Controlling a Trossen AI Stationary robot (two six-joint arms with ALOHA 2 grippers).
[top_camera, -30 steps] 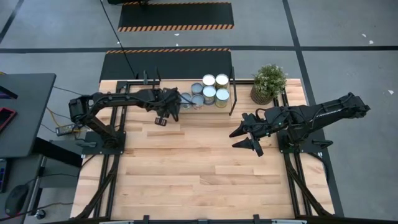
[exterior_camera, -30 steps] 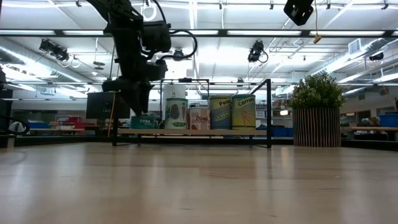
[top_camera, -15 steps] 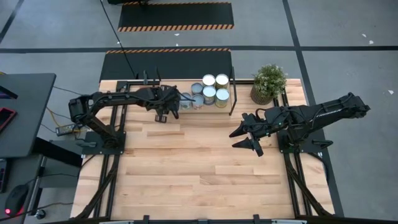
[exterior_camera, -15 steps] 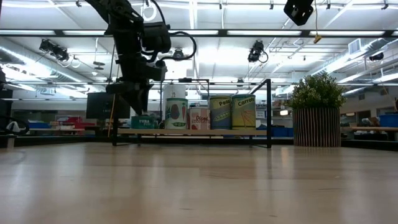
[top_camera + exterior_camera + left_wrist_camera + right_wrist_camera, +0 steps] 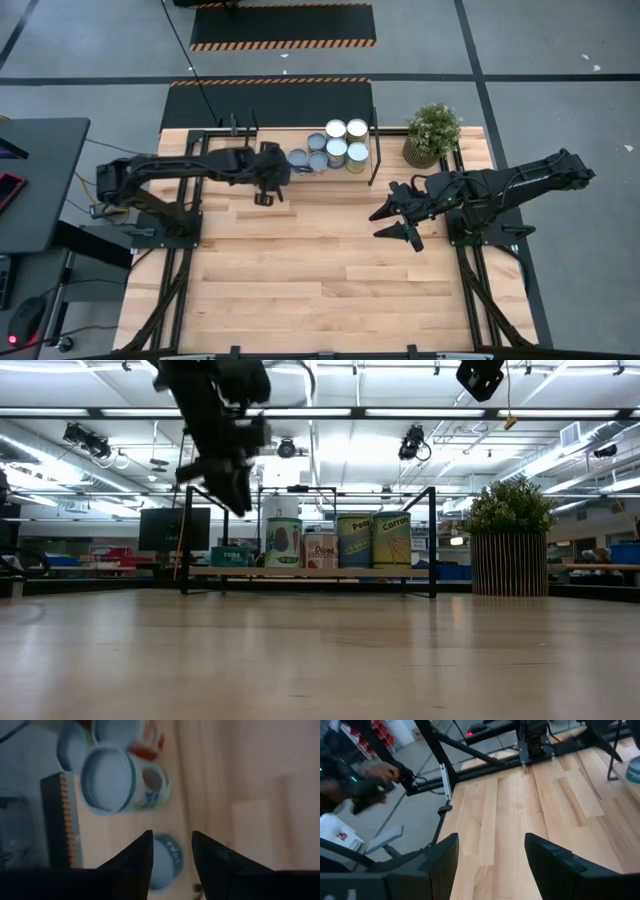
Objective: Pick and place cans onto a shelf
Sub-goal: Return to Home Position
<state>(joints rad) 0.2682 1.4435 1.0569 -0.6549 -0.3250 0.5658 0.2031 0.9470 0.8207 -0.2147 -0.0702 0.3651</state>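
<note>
The cans point(image 5: 337, 148) stand bunched at the right end of the shelf point(image 5: 375, 158), which runs along the far edge of the desk point(image 5: 320, 280). From desk height the front of the group reads left to right. First is a low green tuna can point(image 5: 232, 555), then a tall pale-lidded can point(image 5: 283, 540) and a short red one point(image 5: 321, 550). Last come two tall yellow-green cans lettered peas point(image 5: 354, 540) and carrots point(image 5: 391, 540), which stand side by side. All are upright on the light-wood board.

My left gripper point(image 5: 264, 196) hangs in the air by the shelf's near edge, just left of the cans. It sits higher than the tuna can and touches nothing. Its jaws are a little spread and empty. In my left wrist view, blurred as it is, I see between them what I take to be that tuna can point(image 5: 165, 862). A larger pale-lidded can point(image 5: 115, 780) lies beyond it.

My right gripper point(image 5: 380, 225) waits over bare wood on the desk's right side, about midway between far and near edges. It is well apart from the shelf, with jaws wide apart and holding nothing.

A potted plant point(image 5: 432, 130) stands at the desk's far right corner, just right of the shelf's end post.
</note>
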